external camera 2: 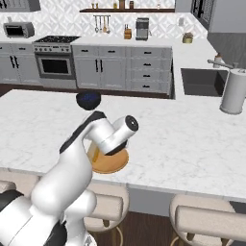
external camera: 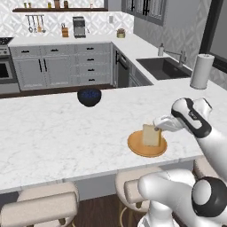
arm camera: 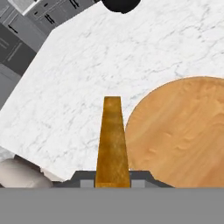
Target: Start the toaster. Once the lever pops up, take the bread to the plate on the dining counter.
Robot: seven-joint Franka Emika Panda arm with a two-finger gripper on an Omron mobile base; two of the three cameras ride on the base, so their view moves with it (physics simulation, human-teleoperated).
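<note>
Standing on edge, the bread (external camera: 151, 135) hangs above the plate (external camera: 137, 148).

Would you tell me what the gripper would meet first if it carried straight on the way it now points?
Most likely the plate: the gripper holds the bread upright just above it, pointing down. Depth is unclear.

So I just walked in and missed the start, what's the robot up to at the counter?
The arm's gripper holds the bread upright, on edge, over the round plate near the front edge of the dining counter. In the hand view the slice sits between the fingertips, with the plate just beside it. The bread hasn't been let go yet. A dark bowl sits farther back on the same counter.
</note>
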